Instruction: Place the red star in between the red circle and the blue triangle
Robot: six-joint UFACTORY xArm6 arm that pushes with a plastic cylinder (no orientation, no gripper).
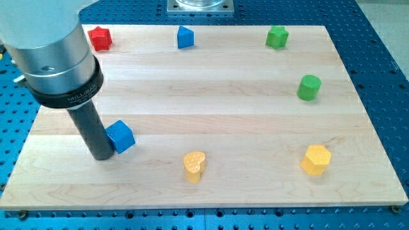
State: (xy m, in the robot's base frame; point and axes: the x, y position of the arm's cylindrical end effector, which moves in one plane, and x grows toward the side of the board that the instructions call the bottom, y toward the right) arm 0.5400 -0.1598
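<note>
The red star (100, 38) lies at the view's top left corner of the wooden board (211, 83). A blue block with a pointed top, the blue triangle (185, 37), sits at the top centre. No red circle shows; the arm's body may hide it. My tip (102, 155) rests on the board at the lower left, touching the left side of a blue cube (120, 136). The red star is far above my tip.
A green star (277, 36) is at the top right and a green cylinder (308, 87) at the right. A yellow heart (194, 165) lies at the bottom centre and a yellow hexagon (316, 160) at the bottom right. Blue perforated table surrounds the board.
</note>
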